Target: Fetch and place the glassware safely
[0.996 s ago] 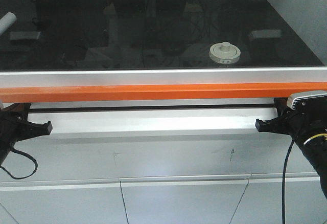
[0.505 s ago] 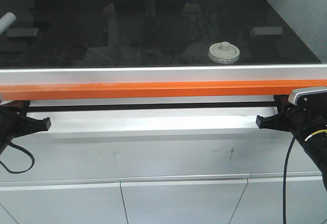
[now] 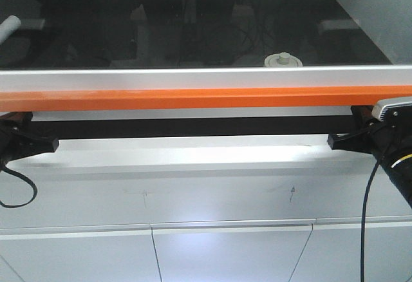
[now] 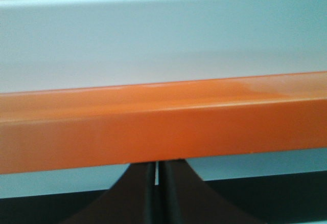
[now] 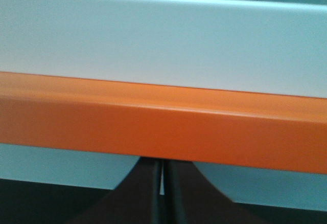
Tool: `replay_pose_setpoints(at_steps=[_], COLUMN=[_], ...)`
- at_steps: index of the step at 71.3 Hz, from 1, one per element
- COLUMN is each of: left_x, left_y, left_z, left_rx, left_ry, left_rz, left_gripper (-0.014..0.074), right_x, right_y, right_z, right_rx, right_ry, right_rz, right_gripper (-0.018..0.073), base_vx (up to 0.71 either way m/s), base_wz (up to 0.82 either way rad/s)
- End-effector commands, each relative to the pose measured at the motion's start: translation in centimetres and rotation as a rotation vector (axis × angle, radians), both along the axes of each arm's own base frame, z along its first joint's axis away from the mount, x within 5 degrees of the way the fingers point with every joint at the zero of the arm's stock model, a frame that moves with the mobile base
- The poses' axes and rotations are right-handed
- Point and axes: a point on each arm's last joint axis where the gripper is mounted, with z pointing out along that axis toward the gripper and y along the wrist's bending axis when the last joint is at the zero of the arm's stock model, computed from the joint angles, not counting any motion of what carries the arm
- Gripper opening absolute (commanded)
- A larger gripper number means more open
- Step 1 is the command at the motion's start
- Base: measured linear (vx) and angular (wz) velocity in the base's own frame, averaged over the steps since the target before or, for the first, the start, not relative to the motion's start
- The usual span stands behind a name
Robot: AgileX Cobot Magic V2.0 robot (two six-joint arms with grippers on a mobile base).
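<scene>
The glassware, a squat jar with an off-white knobbed lid, stands on the dark worktop behind a glass sash; the sash's silver frame hides its lower part. An orange bar runs along the sash's bottom edge. My left gripper and right gripper are below that bar at either end, both shut with nothing between the fingers. In the left wrist view the left gripper sits right under the orange bar. The right wrist view shows the right gripper likewise under the orange bar.
A plain white cylinder lies at the far left of the worktop. A dark gap is open between the sash and the white sill. White cabinet fronts are below.
The sash and its orange bar have risen, widening the dark gap beneath. Both grippers rose slightly with it. The silver frame now covers the lower part of the jar.
</scene>
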Motion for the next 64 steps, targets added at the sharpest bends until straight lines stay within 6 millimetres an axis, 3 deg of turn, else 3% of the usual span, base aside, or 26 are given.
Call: replay_pose_setpoints(at_steps=[1, 13, 40, 64], left_x=[-0.6, -1.3, -2.4, -2.5], left_y=[-0.4, -0.3, -0.3, -0.4], left_z=[7.9, 8.9, 10.7, 14.8], left_rx=[-0.007, -0.007, -0.005, 0.009], left_ry=[-0.513, -0.549, -0.597, -0.663], left_rz=[-0.030, -0.030, -0.029, -0.036], left_gripper=[-0.0007, -0.0007, -0.0007, -0.0007], right_x=[0.1, -0.1, 1.5, 0.5], right_y=[-0.1, -0.1, 0.2, 0.2], right_z=[6.0, 6.8, 9.8, 12.1], right_rx=[0.032, 0.027, 0.047, 0.019], right_ry=[-0.413, -0.420, -0.496, -0.489], right_rz=[0.006, 0.004, 0.060, 0.047], right_gripper=[-0.0001, -0.0001, -0.0001, -0.0001], base_vx=[0.00, 0.00, 0.00, 0.00], base_wz=[0.00, 0.00, 0.00, 0.00])
